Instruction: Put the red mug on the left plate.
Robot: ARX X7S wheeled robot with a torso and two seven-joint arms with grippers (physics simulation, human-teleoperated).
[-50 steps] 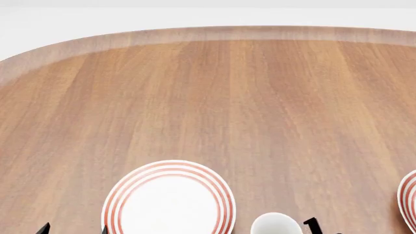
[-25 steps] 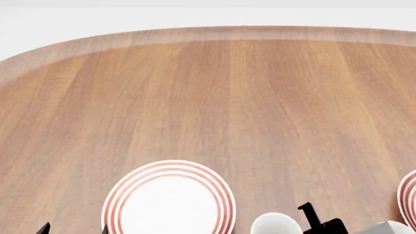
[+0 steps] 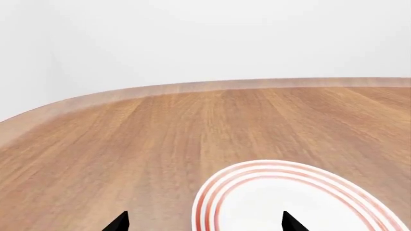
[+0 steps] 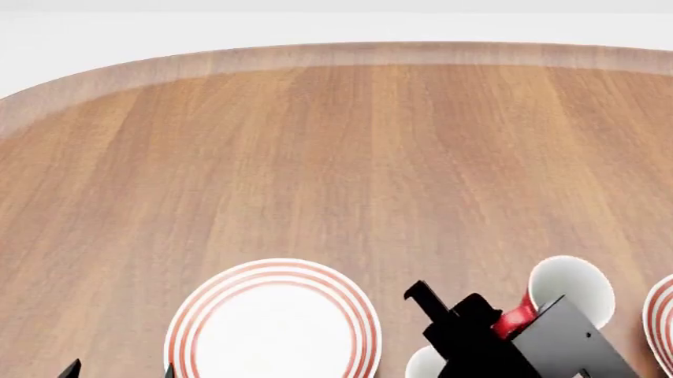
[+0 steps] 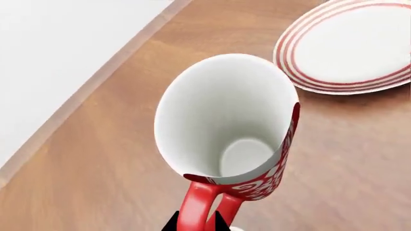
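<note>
Right gripper (image 5: 196, 222): dark fingertips closed on the red loop handle of the red mug (image 5: 228, 130), seen at the very edge of the right wrist view. Mug carried off the table (image 4: 336, 157), mouth tipped toward the wrist camera, white interior and round base visible, white scrollwork showing on the red wall near the handle. In the head view, same mug (image 4: 571, 288) seen as a white opening with a red handle strip, held by the right gripper (image 4: 503, 321) at the end of a black and grey arm, to the right of the left plate (image 4: 273, 321) and apart from it. A second white mug rim (image 4: 421, 364) partly hidden beneath the arm, just right of the left plate.

Left gripper (image 3: 204, 222): only two black fingertips (image 3: 119, 222) visible, set wide apart, nothing between them. One tip over bare wood, the other over the left plate (image 3: 212, 202), white with thin red rings at the rim, flat on the table and bare.

Right plate (image 4: 663, 319): a ringed edge at the frame border in the head view; in the right wrist view a ringed plate (image 5: 295, 62) beyond the mug. Table: wooden, rounded far edge against a pale background.
</note>
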